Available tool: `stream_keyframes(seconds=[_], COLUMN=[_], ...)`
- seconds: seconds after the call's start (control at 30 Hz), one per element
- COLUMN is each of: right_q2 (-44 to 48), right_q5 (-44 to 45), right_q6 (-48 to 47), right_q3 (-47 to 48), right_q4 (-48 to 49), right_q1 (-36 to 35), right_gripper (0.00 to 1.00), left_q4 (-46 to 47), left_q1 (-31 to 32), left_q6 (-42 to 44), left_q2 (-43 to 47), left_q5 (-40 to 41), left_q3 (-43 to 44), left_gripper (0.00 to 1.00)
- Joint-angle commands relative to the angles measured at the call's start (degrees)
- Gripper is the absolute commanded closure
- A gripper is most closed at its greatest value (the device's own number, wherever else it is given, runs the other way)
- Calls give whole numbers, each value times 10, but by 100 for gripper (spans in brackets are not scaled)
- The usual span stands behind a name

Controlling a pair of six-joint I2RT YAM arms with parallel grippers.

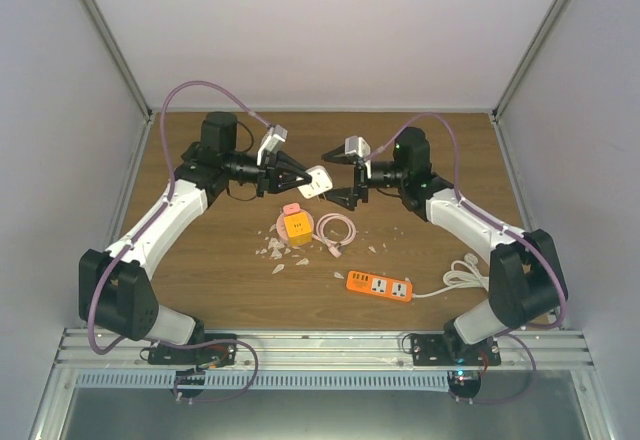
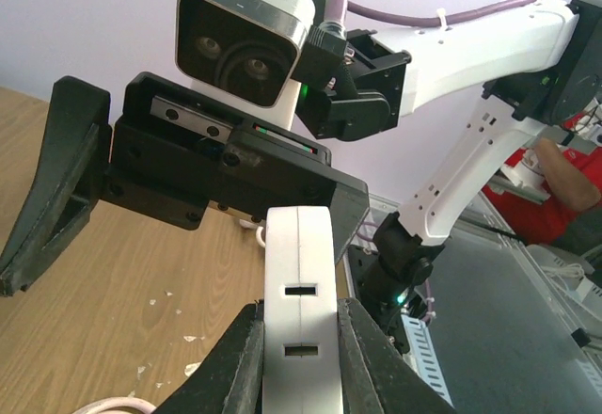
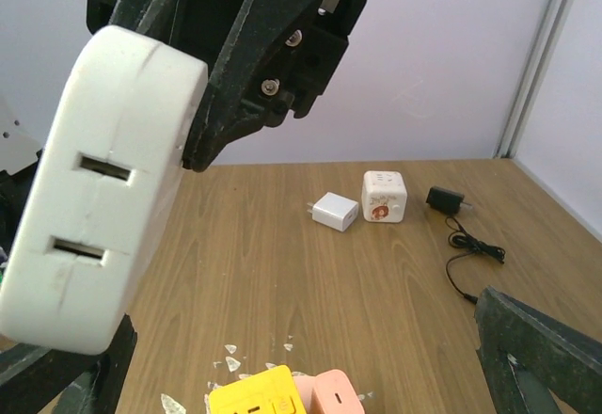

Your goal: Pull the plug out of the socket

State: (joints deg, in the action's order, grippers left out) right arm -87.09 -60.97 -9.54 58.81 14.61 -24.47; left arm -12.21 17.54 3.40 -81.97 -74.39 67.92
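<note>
Clamping the white socket block (image 1: 316,182) aloft over the desk (image 1: 200,260), the left end effector (image 1: 300,177) faces the right end effector (image 1: 339,177), whose jaws stand wide apart just beside it; a misaligned closing risks twisting the block loose.

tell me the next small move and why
Probably lower the socket with the left gripper and set it down. It is clamped in mid-air, the two slots seen from the right wrist are empty, and the right gripper is open, holding nothing. Its other faces are only partly hidden.

light: bright, even | shadows: faint, soft | focus: socket (image 3: 103,188) slightly soft close to lens
</note>
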Motion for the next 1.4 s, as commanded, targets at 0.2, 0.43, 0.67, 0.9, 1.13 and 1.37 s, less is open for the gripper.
stream_keyframes(seconds=[0.2,0.43,0.67,0.9,1.13,1.37], right_q2=[1,-2,-6,-6,-14,-27], right_q5=[-17,-7,-16,10,44,55], right_q6=[11,22,26,29,11,-14], right_q3=[15,21,25,31,36,59], right_q4=[7,9,11,6,-10,-42], right_q1=[-14,-14,-17,-18,-17,-17], right_gripper=[0,0,0,0,0,0], left_q4=[41,32,17,9,-10,-73], left_q1=[3,6,11,14,21,48], left_q6=[1,15,35,46,66,134], left_q2=[-5,-6,-9,-6,-6,-9], left_q5=[19,27,49,50,20,17], left_q3=[-30,-35,-29,-29,-26,-16], left_gripper=[94,95,95,95,95,95])
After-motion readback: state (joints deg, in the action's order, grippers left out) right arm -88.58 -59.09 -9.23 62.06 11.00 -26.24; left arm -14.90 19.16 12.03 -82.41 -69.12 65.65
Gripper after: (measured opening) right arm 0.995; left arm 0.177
